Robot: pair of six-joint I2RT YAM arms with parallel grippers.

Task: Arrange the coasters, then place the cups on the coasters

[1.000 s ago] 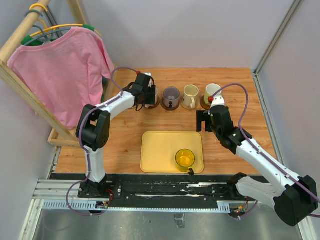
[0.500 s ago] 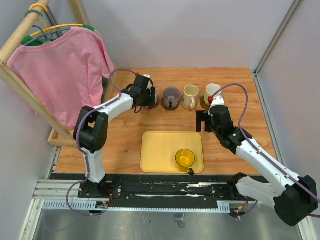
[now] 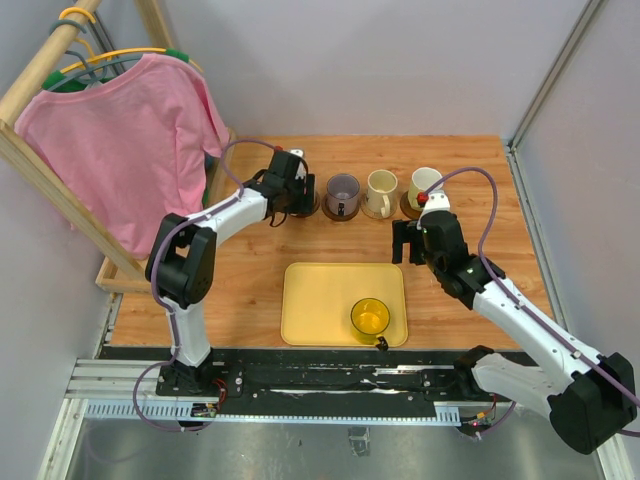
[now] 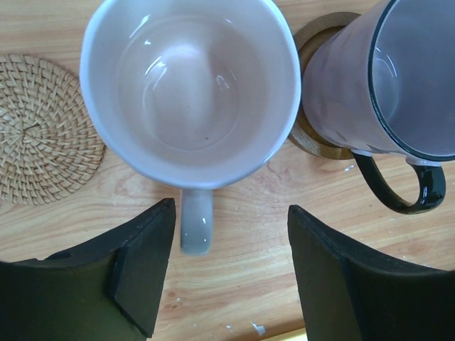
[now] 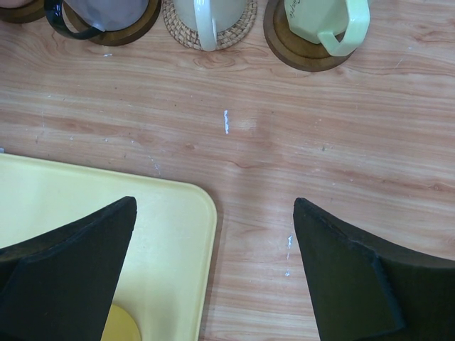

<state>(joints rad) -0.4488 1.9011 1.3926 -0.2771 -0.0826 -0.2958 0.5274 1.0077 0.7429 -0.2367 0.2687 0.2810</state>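
the left fingers (image 4: 142,270) stand apart, released, one on each side of the pale pink cup (image 4: 188,85) handle and not touching it. the cup is upright, and its handle points straight back toward the wrist. what lies under it is hidden. an empty tan coaster (image 4: 43,128) lies just beside it on the left. on its right the purple-grey cup (image 4: 384,78) stands on a dark brown coaster (image 4: 313,138), dark handle turned nearward. the left arm (image 3: 225,210) stretches to the far row, wrist facing down. the right fingers (image 5: 348,277) gape wide, holding nothing, over bare tabletop (image 5: 284,156) by the yellow tray (image 5: 106,206) corner. the right arm (image 3: 510,305) slants in from the right. the cream cup (image 5: 206,14) sits on a woven coaster (image 5: 234,39) and the pale-green cup (image 5: 313,18) on a brown coaster (image 5: 298,58), handles nearward. the yellow cup (image 3: 370,317) stands in the tray.
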